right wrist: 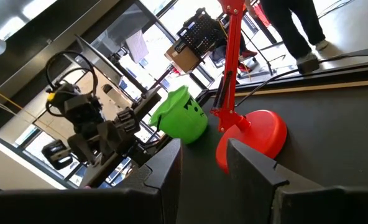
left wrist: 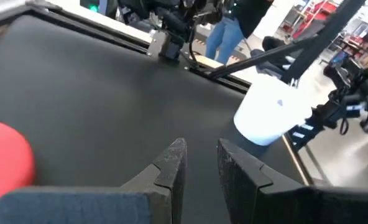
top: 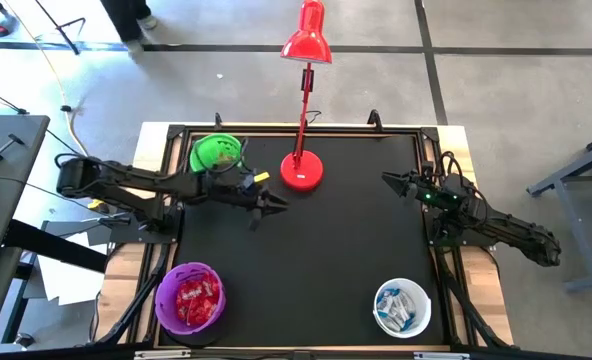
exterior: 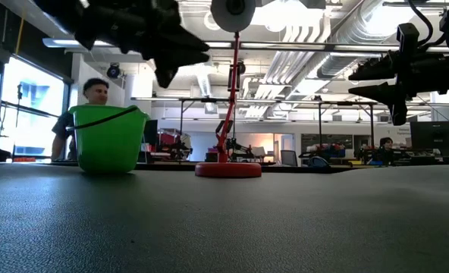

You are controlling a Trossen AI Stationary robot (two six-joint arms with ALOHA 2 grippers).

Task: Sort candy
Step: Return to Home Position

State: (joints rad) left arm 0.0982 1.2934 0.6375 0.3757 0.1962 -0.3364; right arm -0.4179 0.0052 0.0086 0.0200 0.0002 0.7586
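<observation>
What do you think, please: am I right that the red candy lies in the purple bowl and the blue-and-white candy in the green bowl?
Not quite: the blue-and-white candy lies in the white bowl, not the green bowl, as the high view shows. The red candy does lie in the purple bowl.

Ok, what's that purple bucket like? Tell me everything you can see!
The purple bucket is round, looks like plastic, and stands upright with its top open. It sits on the black mat at the table's bottom-left corner in the high view. Red-wrapped candy fills it. Nothing else touches it; the left gripper hovers well away.
</observation>
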